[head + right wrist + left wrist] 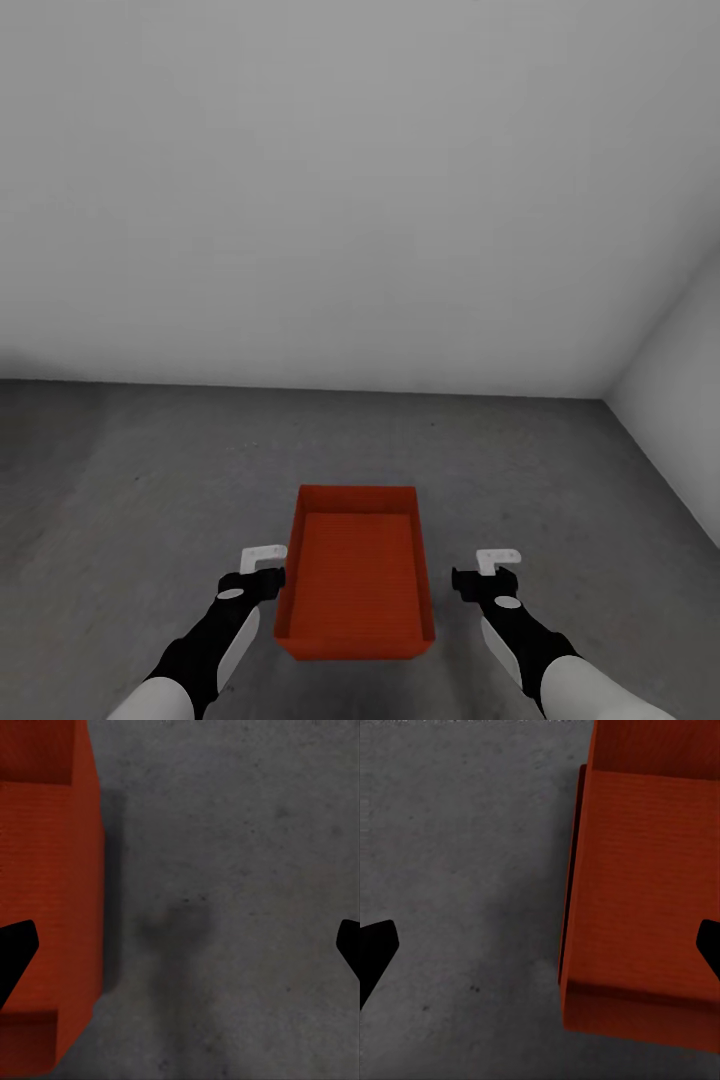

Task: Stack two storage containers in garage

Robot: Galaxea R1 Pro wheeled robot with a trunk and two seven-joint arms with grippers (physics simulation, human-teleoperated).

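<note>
One red-orange storage container (355,575) sits on the dark grey floor (130,470) right between the two claws — left claw (266,562) just beside its left wall, right claw (478,572) a bit further off its right side. Both claws are spread wide, gripping nothing. Beyond it, plain pale walls (350,200) meet in a corner. The left wrist view catches the bin's rim and near end wall (637,1020) close up.

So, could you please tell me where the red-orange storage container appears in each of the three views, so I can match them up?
Head view: storage container sits low in the centre, on the dark grey floor, between the two grippers.
Left wrist view: storage container takes up the right side of the frame.
Right wrist view: storage container runs along the left edge.
Shared landmark: the mottled grey floor beside the container's long wall.
</note>
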